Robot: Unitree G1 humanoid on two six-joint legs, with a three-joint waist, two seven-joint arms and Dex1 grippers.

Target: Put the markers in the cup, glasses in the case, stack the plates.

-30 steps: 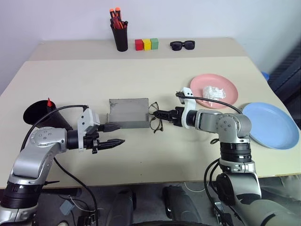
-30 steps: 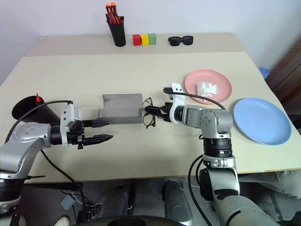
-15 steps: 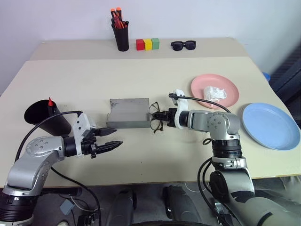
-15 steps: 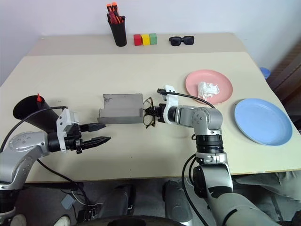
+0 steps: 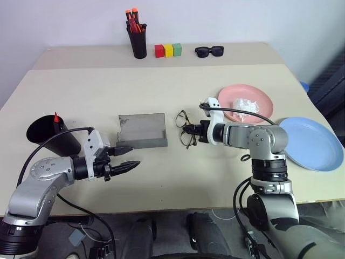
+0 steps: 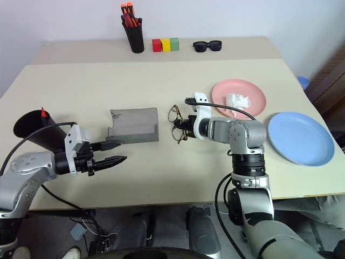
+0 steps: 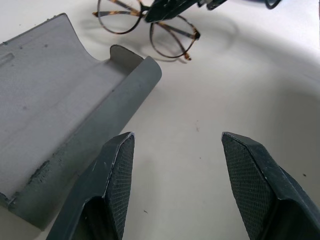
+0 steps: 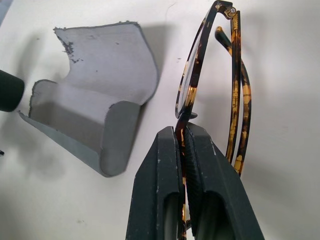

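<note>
The glasses (image 8: 210, 85), thin-rimmed with mottled tortoiseshell wire and round clear lenses, are being pinched at the frame between the ribbed black fingers of the right gripper (image 5: 193, 131), which is clenched on them. They are being held just beside the open end of the case (image 5: 142, 130), a long trough of matte grey material, rough and flecked along its curled edges, lying open on the smooth beige table (image 5: 178, 178). The left gripper (image 5: 129, 156) is being held with its jaws apart, grasping nothing, near the case's front wall; its pads (image 7: 120, 185) are being shown as finely cross-hatched. A wide, tapering matte black cup (image 5: 47, 133) is standing at the table's left edge, with a red-tipped marker (image 5: 55, 117) inside. Two smooth round plates, salmon pink (image 5: 229, 97) bearing a crumpled white tissue (image 5: 243, 106) and light blue (image 5: 312, 143), are lying side by side, unstacked. No legible writing is being shown.
</note>
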